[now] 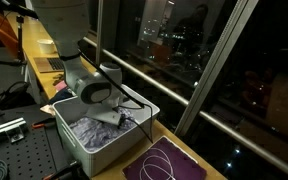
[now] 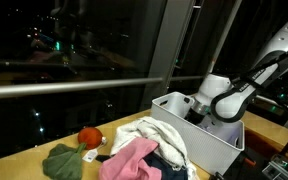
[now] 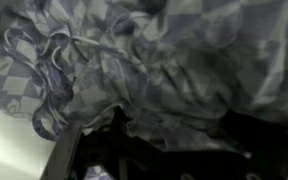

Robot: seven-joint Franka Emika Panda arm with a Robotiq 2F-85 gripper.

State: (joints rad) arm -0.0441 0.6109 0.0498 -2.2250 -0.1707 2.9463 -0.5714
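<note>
Tool (image 1: 118, 116) is down inside the white rectangular plastic bin (image 1: 144, 108), aimed at the crumpled grey-blue checked cloth (image 1: 92, 132) that covers the bin floor. The jaws stand wide apart with nothing clamped between them. In the wrist view one dark finger (image 3: 66, 158) shows at lower left, and the folds of the checked cloth (image 3: 134, 70) sit right ahead and fill the frame. Cannot tell whether the fingertips touch the fabric.

The arm comes in from above, probably because the bin walls leave only the top open. The cloth lies bunched, not flat; soft fabric slumps and the walls keep it heaped. The bin stands on the wooden table (image 1: 36, 50) that runs along the dark window.

In an exterior view the tool (image 2: 197, 112) dips below the bin (image 2: 222, 142) rim. Just beside that bin lies a loose pile, likely just dropped there, since nothing is folded:
- a cream-white garment (image 2: 159, 133) draped against the bin wall
- a pink cloth (image 2: 132, 158) in front of it
- a dark blue cloth (image 2: 170, 160) underneath
- a green cloth (image 2: 64, 160) farther out
- a small red-orange round object (image 2: 89, 137) near the green cloth; it is too small to identify

On the bin's other side a purple mat (image 1: 169, 160) lies flat with a thin white cord looped on it.

No writing can be read. No brand or label shows on the bin, arm, cloths or mat. The window shows only night lights and reflections.
</note>
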